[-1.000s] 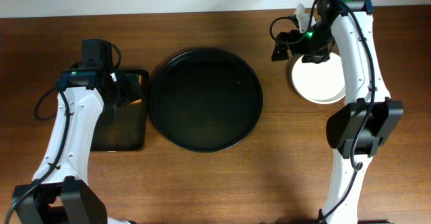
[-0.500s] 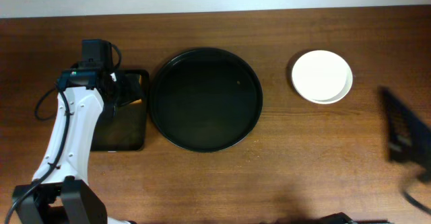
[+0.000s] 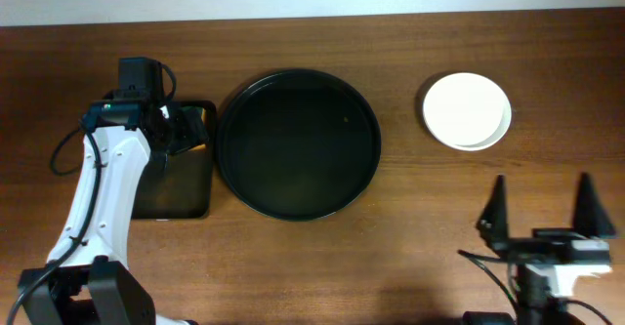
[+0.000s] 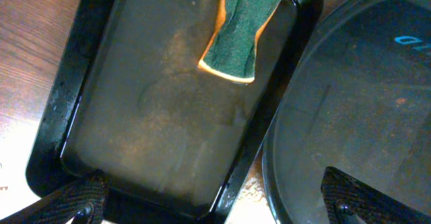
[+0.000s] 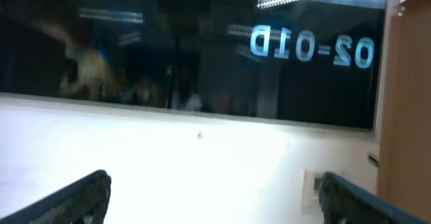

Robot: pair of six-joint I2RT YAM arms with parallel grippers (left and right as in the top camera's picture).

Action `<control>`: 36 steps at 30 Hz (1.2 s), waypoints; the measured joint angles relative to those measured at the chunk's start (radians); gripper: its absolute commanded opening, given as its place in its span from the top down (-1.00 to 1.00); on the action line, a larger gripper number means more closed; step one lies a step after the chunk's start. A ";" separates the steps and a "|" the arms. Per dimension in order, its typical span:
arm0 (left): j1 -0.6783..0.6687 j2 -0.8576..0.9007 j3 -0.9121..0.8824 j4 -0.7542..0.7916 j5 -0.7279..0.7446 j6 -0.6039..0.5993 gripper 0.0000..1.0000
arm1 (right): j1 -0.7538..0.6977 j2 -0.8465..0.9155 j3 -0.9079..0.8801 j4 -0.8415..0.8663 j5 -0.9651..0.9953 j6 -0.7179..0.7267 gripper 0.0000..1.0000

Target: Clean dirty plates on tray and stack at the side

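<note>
Right tool (image 3: 542,181) withdrawn from plates (image 3: 467,110), seemingly stacked, sponge (image 4: 241,29) in small tray (image 4: 155,116)

Seeing white-and-black left arm (image 3: 98,198) stretched forward from near-left base, wrist tipped down. Have left claw (image 4: 212,207) pointing straight down, black weave-pattern fingertips (image 4: 74,200) spread wide, nothing gripped. Seeing white-and-black right arm (image 3: 562,262) raised high at near-right, only the wrist end visible from overhead. Have right claw (image 3: 542,208) held level, aimed away from its base, black tapered fingers (image 3: 498,213) splayed wide apart, empty.
</note>
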 measured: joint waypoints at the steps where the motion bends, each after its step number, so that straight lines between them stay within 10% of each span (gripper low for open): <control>1: 0.000 0.000 0.000 0.002 0.000 0.000 -0.99 | 0.000 -0.020 -0.059 0.024 -0.005 0.000 -0.97; 11: 0.000 0.000 0.000 0.002 0.000 0.000 -0.98 | -0.001 -0.027 -0.351 -0.214 -0.015 0.001 -0.97; 36: 0.000 -0.002 -0.001 0.002 -0.001 0.000 -0.98 | -0.001 -0.027 -0.352 -0.211 -0.016 0.001 -0.97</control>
